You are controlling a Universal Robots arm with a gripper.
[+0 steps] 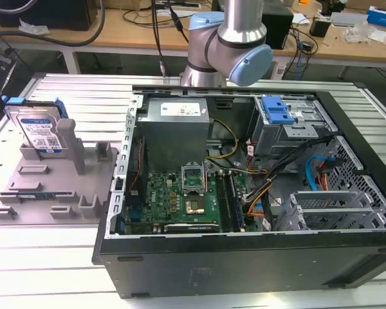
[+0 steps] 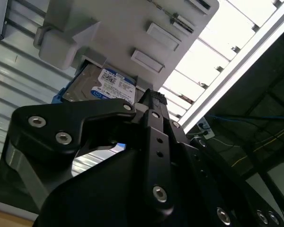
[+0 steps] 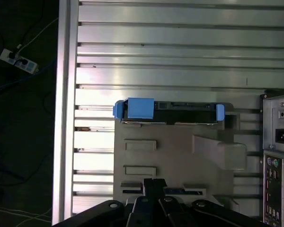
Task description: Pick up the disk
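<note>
On the exterior view's left the disk point(image 1: 42, 132) stands on edge with its label facing out, in a slot at the far end of the grey fixture tray point(image 1: 45, 193). Its blue side rails show at the top corners. The tray lies flat on the slatted aluminium counter point(image 1: 51, 270). Just beside it, toward the exterior view's right, sits the open computer case point(image 1: 244, 270), holding a motherboard point(image 1: 180, 193), a power supply point(image 1: 177, 129) and a blue-handled drive cage point(image 1: 286, 125). The robot arm point(image 1: 228, 38) rises behind the case. In the first wrist view the tray's far end lies straight ahead of the jaws point(image 3: 154, 185). The disk stands there ahead of them, well apart and untouched. Whether the jaws are released or clenched cannot be told.
</note>
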